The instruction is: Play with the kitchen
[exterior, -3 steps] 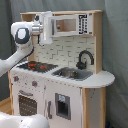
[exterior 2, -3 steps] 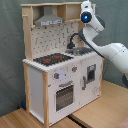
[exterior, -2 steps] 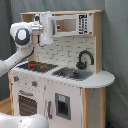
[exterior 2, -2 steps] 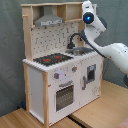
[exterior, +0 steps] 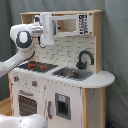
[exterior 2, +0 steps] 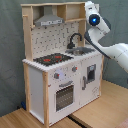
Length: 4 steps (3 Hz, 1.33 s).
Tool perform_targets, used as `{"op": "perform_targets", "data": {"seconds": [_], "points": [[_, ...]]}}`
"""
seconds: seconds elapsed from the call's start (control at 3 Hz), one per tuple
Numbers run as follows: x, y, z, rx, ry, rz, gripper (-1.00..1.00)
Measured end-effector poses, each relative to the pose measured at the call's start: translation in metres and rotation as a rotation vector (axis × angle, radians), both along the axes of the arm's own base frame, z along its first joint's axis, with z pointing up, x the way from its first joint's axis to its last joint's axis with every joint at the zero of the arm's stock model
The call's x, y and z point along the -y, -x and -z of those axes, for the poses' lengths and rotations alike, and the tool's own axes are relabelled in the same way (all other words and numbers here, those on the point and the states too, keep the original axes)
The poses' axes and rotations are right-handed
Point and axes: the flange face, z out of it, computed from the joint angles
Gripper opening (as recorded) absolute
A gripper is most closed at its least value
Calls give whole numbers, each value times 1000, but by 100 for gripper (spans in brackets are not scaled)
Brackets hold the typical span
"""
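Observation:
The kitchen (exterior: 65,92) is a tall white and light-wood toy, seen in both exterior views (exterior 2: 60,85). It has a black faucet (exterior: 85,57) over a sink (exterior: 72,74), a red-ringed hob (exterior: 37,65), knobs (exterior: 34,83) and a windowed oven door (exterior: 27,104). A grey hood (exterior 2: 49,21) hangs under the top shelf. My gripper (exterior: 49,44) hangs high in front of the upper left of the kitchen, above the hob, against the edge of the open white microwave door. In the second exterior view my arm's wrist (exterior 2: 94,19) shows, beside the top shelf's side wall.
My white arm (exterior 2: 112,50) slopes down along the kitchen's sink side at the second exterior view's right. A wooden floor (exterior 2: 100,115) lies in front. A grey curtain (exterior: 117,45) hangs behind. A white rounded shape (exterior: 20,122) fills the first exterior view's lower left corner.
The gripper has hardly moved at the front of the upper shelf. The microwave door has swung a little further open.

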Motion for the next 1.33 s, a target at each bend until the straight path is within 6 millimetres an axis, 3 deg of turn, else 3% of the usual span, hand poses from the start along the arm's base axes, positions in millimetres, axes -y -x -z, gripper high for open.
{"op": "perform_targets", "data": {"seconds": [1.33], "points": [[19,54,15,-26,63,-160,-100]]}}
